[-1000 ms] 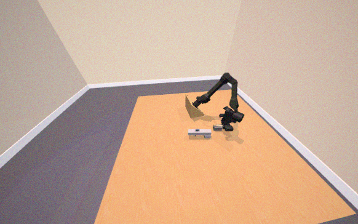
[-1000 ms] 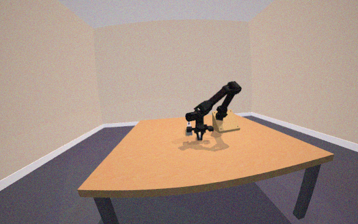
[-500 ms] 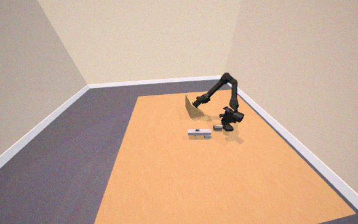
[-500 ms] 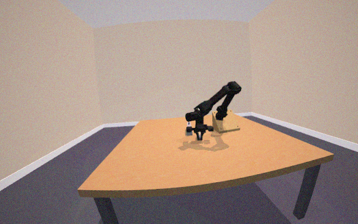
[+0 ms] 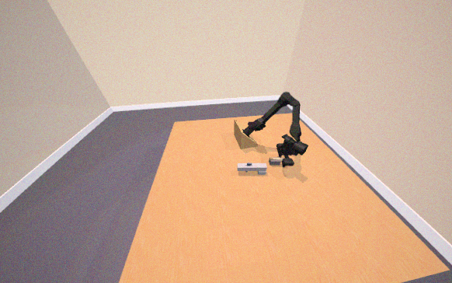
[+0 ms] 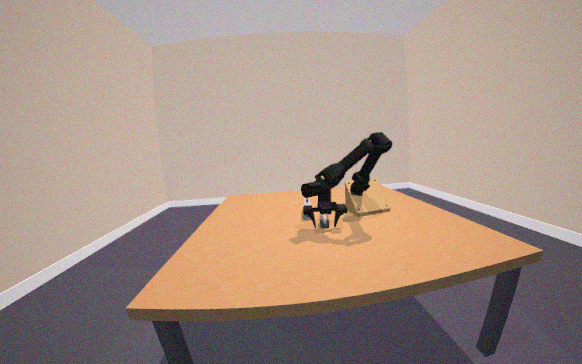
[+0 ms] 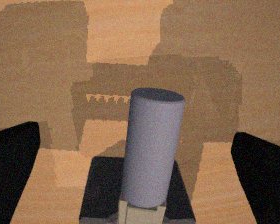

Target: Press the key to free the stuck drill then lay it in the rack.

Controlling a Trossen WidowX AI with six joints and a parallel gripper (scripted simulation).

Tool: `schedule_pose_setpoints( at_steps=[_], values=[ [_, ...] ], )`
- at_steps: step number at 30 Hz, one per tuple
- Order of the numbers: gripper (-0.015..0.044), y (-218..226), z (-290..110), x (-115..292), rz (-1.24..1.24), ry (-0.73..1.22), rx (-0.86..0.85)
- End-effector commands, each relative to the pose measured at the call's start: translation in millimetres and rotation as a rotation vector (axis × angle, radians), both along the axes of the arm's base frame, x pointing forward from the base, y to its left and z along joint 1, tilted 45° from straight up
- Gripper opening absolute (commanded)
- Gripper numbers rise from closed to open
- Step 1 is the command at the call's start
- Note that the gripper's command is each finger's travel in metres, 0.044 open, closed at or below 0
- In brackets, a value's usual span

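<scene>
Fingers: spread wide, gripping nothing; one either side of the drill, set to clamp it.
Gripper (image 6: 324, 220): low over the drill, near the table's (image 6: 228, 280) middle.
Drill (image 7: 152, 149): grey cylinder, apparently seated in its block (image 7: 100, 196).
Rack (image 5: 252, 168): just beside, with a blue knob on top, probably the key; drill not yet in it.

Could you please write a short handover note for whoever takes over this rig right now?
Pincer: open, holding nothing, black fingers spread either side of the blue-grey cylindrical drill.
Drill: lies in its small dark grey holder on the orange wooden table.
Long pale grey block with a dark blue button: apart, to the side.
Done: pincer placed around the drill.
Left: close on it, pull it out, lay it in the rack.
</scene>
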State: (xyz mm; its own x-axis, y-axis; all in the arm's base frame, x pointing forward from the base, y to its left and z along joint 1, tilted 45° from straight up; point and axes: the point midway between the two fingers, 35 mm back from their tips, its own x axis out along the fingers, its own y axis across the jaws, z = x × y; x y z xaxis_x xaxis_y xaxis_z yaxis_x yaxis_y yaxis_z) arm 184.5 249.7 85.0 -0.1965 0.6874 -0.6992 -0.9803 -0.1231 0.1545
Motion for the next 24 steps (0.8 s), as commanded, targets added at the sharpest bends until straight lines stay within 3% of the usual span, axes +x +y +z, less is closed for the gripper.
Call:
schedule_pose_setpoints(
  at_steps=[1,17,24],
  values=[
    [0.044,-7.9,9.1,3.5,0.007,-0.003,-0.004],
    [0.044,-48.8,48.4,18.6,-0.009,0.011,-0.019],
    [0.044,-87.9,49.1,93.0,-0.638,0.495,-0.147]
  ],
)
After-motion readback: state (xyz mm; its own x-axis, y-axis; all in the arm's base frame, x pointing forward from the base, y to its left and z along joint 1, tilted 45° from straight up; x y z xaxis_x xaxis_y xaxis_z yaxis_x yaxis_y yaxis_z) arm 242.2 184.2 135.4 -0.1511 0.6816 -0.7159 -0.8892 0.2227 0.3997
